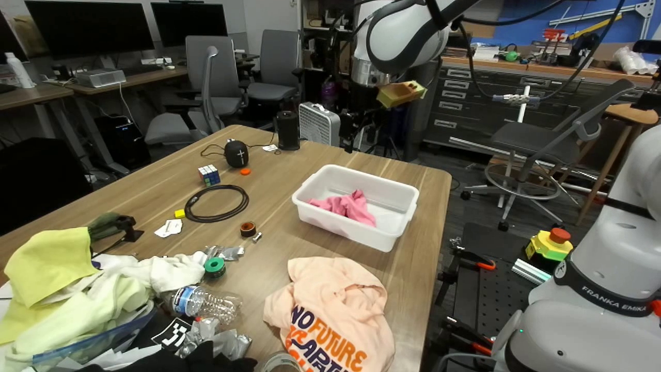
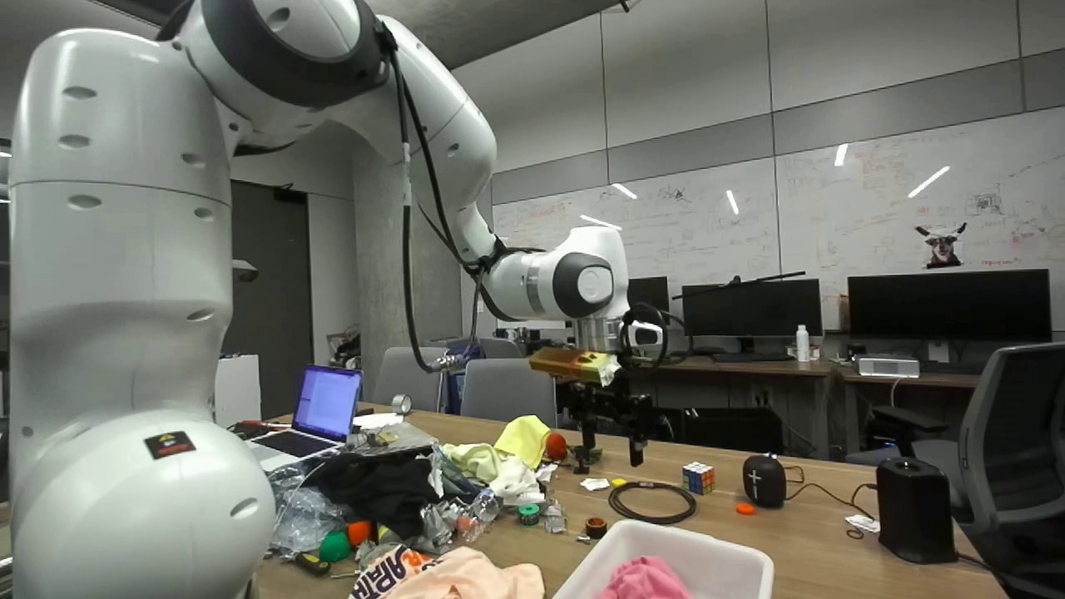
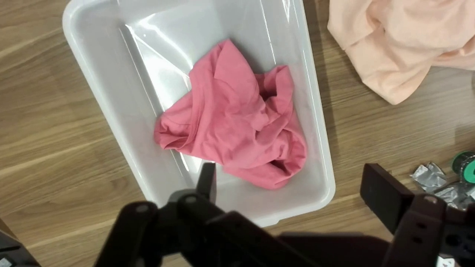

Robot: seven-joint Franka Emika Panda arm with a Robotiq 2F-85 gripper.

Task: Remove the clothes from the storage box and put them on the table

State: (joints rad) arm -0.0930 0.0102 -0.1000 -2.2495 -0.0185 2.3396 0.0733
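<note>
A white storage box (image 1: 338, 231) stands on the wooden table (image 1: 273, 206); it also shows in an exterior view (image 2: 732, 559) and the wrist view (image 3: 100, 87). A crumpled pink cloth (image 3: 237, 122) lies inside it, also visible in both exterior views (image 1: 348, 206) (image 2: 645, 580). A peach printed garment (image 1: 330, 310) lies on the table beside the box; it also shows in the wrist view (image 3: 404, 40). My gripper (image 3: 291, 181) is open and empty, its fingers wide apart. It hangs above the table, apart from the cloth. In an exterior view, the gripper (image 2: 610, 462) is above table height.
A pile of clothes and bags (image 1: 103, 279) with a plastic bottle (image 1: 206, 303) covers one table end. A coiled cable (image 1: 217, 204), a puzzle cube (image 1: 209, 175), a round speaker (image 1: 236, 153) and a black cylinder (image 1: 287, 130) stand beyond the box. A laptop (image 2: 320, 412) is open nearby.
</note>
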